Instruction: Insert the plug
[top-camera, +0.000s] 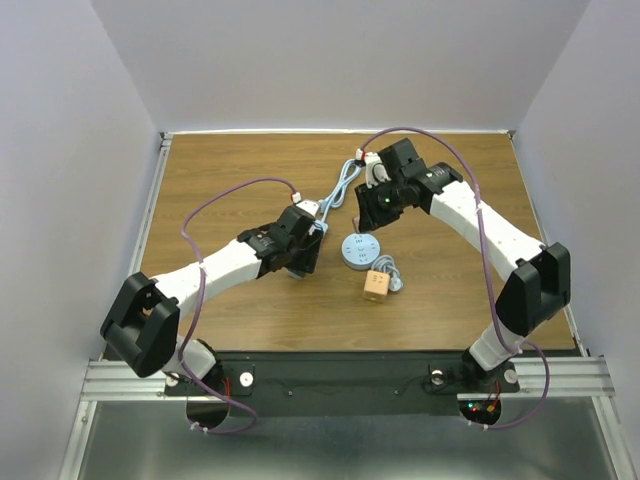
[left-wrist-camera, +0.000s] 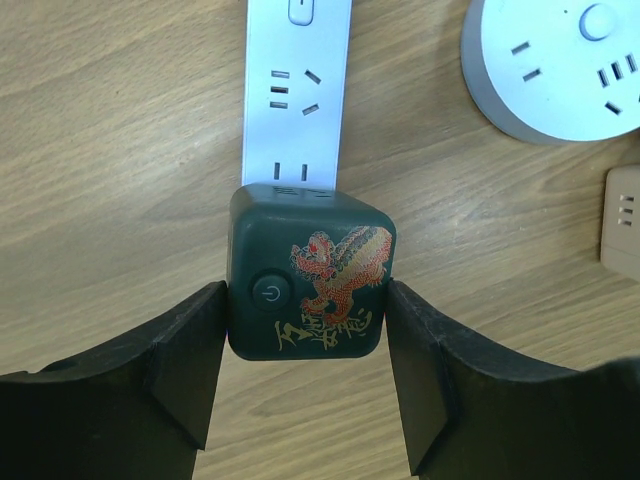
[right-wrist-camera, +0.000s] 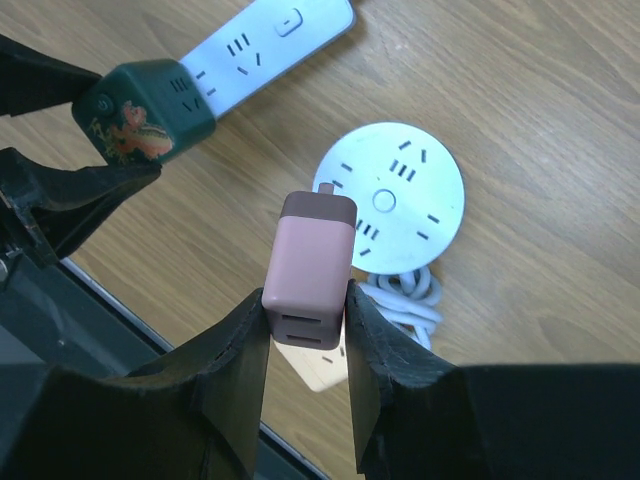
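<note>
My right gripper (right-wrist-camera: 305, 322) is shut on a pink plug (right-wrist-camera: 312, 265), held in the air just over the far edge of a round white socket (right-wrist-camera: 410, 190). A metal prong shows at the plug's far end. My left gripper (left-wrist-camera: 305, 305) is shut on a dark green cube plug (left-wrist-camera: 310, 285) with a dragon print, one finger against each side. The cube sits at the near end of a white power strip (left-wrist-camera: 295, 100). From above, the left gripper (top-camera: 305, 250) lies left of the round socket (top-camera: 360, 250) and the right gripper (top-camera: 372, 205) hangs just behind it.
A beige cube adapter (top-camera: 375, 287) lies in front of the round socket, with a coiled white cable (right-wrist-camera: 405, 300) beside it. A light blue cable (top-camera: 345, 185) runs toward the back. The table's dark front edge (right-wrist-camera: 120, 310) lies well in front of the plugs.
</note>
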